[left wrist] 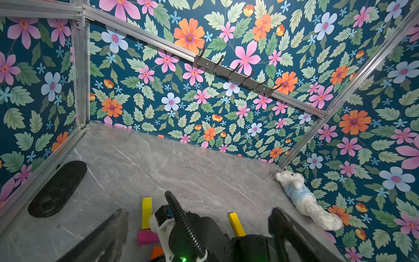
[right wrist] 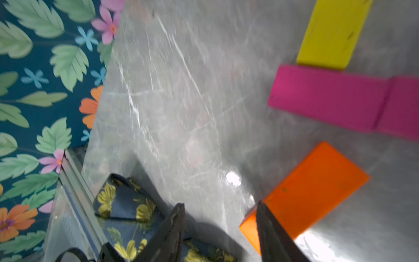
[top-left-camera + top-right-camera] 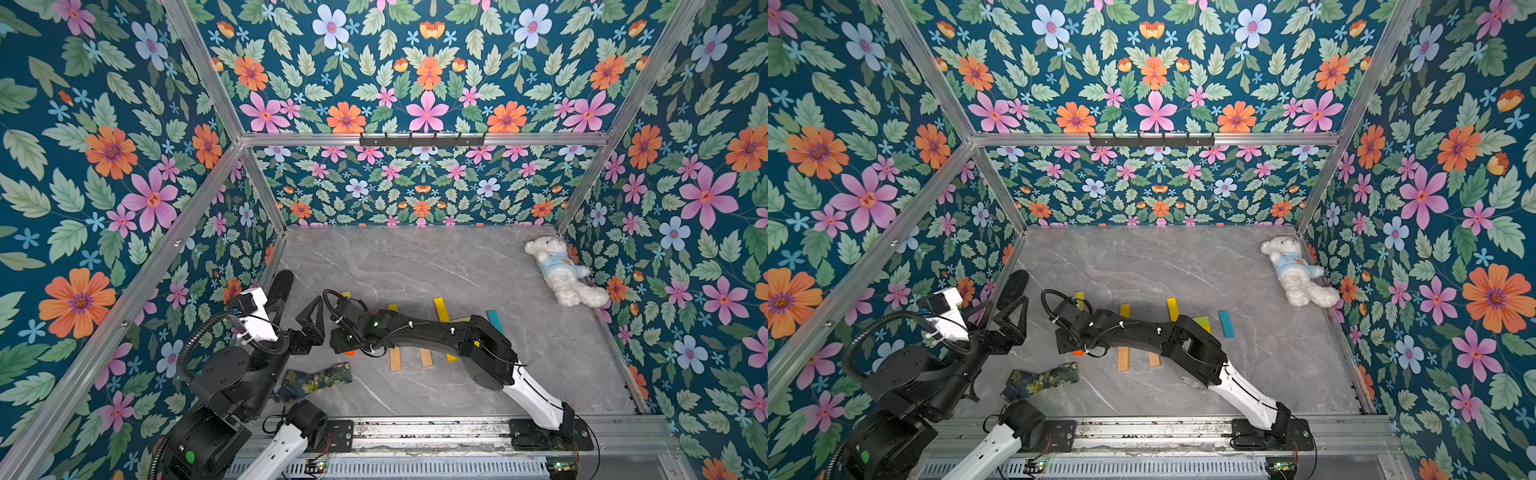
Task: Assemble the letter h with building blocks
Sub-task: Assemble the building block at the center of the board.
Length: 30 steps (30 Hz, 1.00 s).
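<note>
Enclosure walls [image 3: 424,83] on three sides carry dark teal wallpaper printed with pink, orange and pale blue flowers and green leaves. Aluminium framing [image 3: 291,138] runs up the corners and across the back wall, where a dark hook rail [image 3: 422,140] is mounted. The work surface [image 3: 436,257] is grey marble-effect with white veining. A metal track [image 3: 436,430] borders its near edge. A bright glare patch [image 2: 233,179] shows on the surface.
</note>
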Tool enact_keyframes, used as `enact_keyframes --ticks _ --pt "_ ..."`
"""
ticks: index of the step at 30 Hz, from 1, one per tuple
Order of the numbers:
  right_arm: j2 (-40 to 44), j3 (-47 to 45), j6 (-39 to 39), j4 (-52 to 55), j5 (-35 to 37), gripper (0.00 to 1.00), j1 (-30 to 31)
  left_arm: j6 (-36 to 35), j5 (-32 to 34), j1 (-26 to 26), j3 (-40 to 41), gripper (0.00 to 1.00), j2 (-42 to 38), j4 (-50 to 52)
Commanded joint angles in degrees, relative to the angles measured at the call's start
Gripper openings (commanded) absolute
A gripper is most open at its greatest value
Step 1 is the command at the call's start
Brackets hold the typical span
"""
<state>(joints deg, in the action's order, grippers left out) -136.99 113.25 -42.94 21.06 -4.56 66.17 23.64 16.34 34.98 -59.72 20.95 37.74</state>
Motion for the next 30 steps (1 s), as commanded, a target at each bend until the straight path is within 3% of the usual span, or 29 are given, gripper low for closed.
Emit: enact_keyframes --ticks 1,7,11,14,18,26,30 --pt "1.00 -0.58 1.00 -0.80 -1.30 0.54 0.45 -0.54 -1.02 0.00 0.22 0.99 -0.21 -1.35" --pt "10.58 -13.70 0.41 -3.10 4.27 0.51 -0.93 -0.26 -0.75 0.00 0.46 0.99 -0.19 -0.16" --pt "13.95 -19.94 -0.50 -2.45 4.64 0.38 -3.40 -0.17 -0.75 0.00 1.32 0.99 -0.72 -0.12" --pt "12.53 -18.19 1.04 -0.17 3.10 0.37 -4.11 -0.17 -0.61 0.00 1.39 0.99 -0.43 -0.12" --pt "7.79 -10.80 2.36 9.19 7.00 0.31 -4.30 -0.14 -0.65 0.00 0.96 0.99 -0.03 -0.12" --pt "5.71 -9.35 3.33 10.41 10.37 0.41 -3.86 -0.51 -0.46 0.00 -0.09 0.99 0.41 0.32" --pt "3.90 -6.71 4.21 11.55 10.47 0.42 -3.61 -0.52 -0.52 0.00 -0.04 0.99 0.44 0.15"
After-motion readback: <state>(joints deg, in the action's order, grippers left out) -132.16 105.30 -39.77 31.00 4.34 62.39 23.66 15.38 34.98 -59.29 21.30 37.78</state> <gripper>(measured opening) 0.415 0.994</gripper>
